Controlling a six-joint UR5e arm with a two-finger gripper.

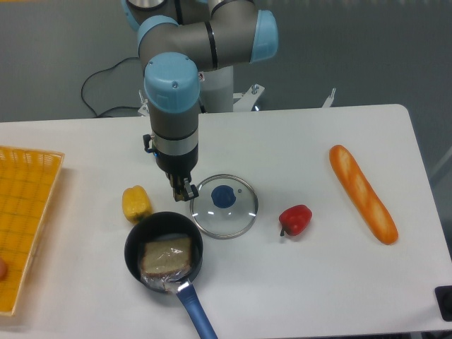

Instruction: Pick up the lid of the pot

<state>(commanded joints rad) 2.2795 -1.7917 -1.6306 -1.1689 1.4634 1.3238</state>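
Near the pot lid [223, 196], the dark gripper [183, 191], fingers indistinct, open or closed unclear.

The upper edge cuts off the top of the arm [171, 85], the left edge slices through the yellow crate [28, 183] and a reddish thing [2, 268] inside it, the bottom edge crops the blue handle [198, 311], and the right edge trims a black object [445, 300]. The fingertips of the gripper [185, 192] are small and dark, and whether they are open or closed is unclear.
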